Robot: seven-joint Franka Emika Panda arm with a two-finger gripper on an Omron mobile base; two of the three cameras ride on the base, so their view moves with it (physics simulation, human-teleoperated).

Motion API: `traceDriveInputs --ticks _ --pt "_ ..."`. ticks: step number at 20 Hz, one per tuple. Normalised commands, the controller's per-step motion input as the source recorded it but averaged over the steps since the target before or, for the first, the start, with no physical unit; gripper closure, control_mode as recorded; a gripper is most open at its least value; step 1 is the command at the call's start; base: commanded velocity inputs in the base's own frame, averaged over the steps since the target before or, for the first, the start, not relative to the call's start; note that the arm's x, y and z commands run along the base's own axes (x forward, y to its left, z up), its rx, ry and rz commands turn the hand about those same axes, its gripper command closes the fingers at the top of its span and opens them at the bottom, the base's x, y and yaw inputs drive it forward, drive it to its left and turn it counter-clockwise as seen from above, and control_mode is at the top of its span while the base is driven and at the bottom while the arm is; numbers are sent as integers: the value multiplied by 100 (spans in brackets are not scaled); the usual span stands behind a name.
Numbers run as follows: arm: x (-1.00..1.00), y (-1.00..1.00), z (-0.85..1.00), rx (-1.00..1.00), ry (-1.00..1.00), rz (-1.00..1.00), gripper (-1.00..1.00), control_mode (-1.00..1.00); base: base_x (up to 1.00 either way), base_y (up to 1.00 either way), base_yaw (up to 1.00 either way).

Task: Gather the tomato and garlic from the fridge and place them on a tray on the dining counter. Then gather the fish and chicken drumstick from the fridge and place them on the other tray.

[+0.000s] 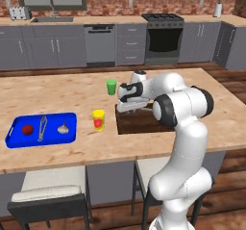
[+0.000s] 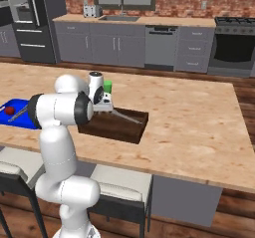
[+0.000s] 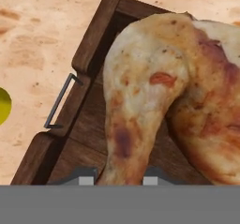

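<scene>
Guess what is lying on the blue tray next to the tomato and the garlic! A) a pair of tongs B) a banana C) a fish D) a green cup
A: metal tongs lie on the blue tray, between the red tomato and the garlic.

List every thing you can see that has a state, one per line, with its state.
Gripper: over the wooden tray, open above the chicken drumstick.
Chicken drumstick: lying in the wooden tray.
Wooden tray: on the counter; whether the fish is in it cannot be told.
Blue tray: on the counter, holding the tomato and garlic.
Oven: door closed.
Dishwasher: door closed.
</scene>
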Motion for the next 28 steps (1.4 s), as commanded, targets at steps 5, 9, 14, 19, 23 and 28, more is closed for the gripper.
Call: traceDriveInputs --ticks 5,9,14,19,23,28 --pt "0 0 0 0 0 0 -100 -100 0 0 0" --pt "-10 0 9 0 0 0 -100 -100 0 0 0" --pt "-26 0 32 0 0 -1 -100 -100 0 0 0" --pt "-47 0 50 0 0 -5 -100 -100 0 0 0" --pt "-74 -5 59 0 0 -8 -100 -100 0 0 0" --pt "-90 -24 67 0 1 -11 -100 -100 0 0 0"
